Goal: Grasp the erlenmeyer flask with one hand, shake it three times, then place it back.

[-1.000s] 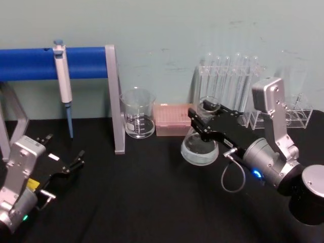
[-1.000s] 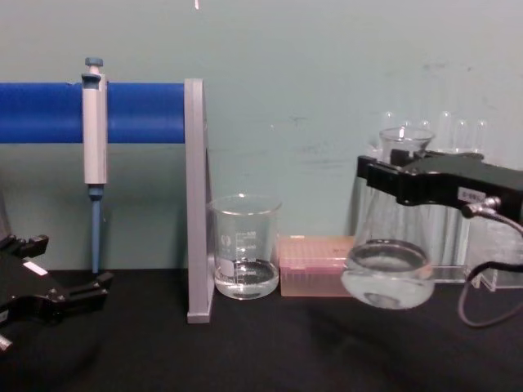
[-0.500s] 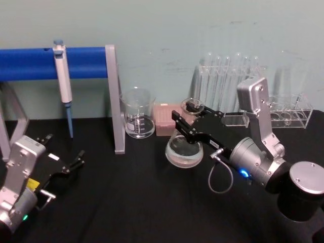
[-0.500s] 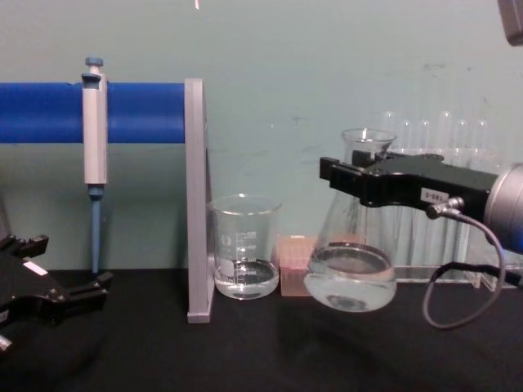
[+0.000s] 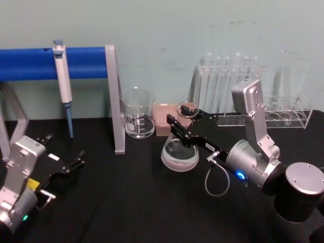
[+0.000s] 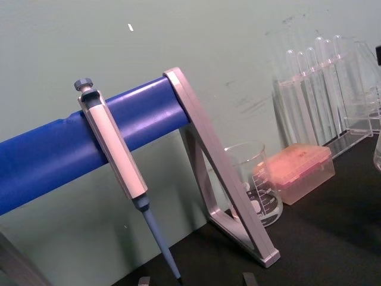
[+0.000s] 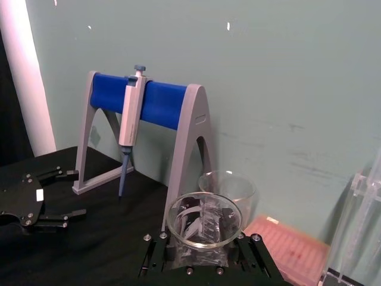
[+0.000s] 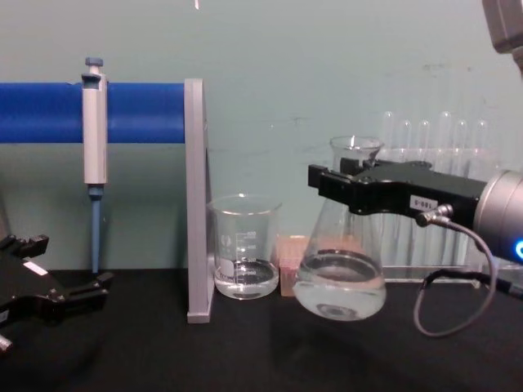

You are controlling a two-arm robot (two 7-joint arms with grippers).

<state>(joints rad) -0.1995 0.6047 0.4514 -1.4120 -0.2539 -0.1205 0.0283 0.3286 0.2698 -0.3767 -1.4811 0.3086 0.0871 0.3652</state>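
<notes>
The erlenmeyer flask (image 5: 179, 153) is clear glass with a little liquid swirling in its wide base (image 8: 340, 282). My right gripper (image 5: 183, 123), black with a small white label and a silver wrist, is shut on its neck (image 8: 353, 186). The flask hangs slightly tilted well above the black table, in front of the pink box. Looking down from the right wrist, I see the flask's open mouth (image 7: 203, 218) between the jaws. My left gripper (image 5: 65, 148) rests open and idle at the near left (image 8: 69, 263).
A glass beaker (image 5: 137, 119) with some liquid stands left of the flask, beside a pink tip box (image 5: 163, 116). A blue stand (image 5: 30, 64) with grey legs carries a pipette (image 5: 63, 81). Racks of test tubes (image 5: 228, 91) line the back right.
My right gripper has carried the flask leftward and lower, from in front of the test tubes to in front of the pink box. The left arm has stayed still.
</notes>
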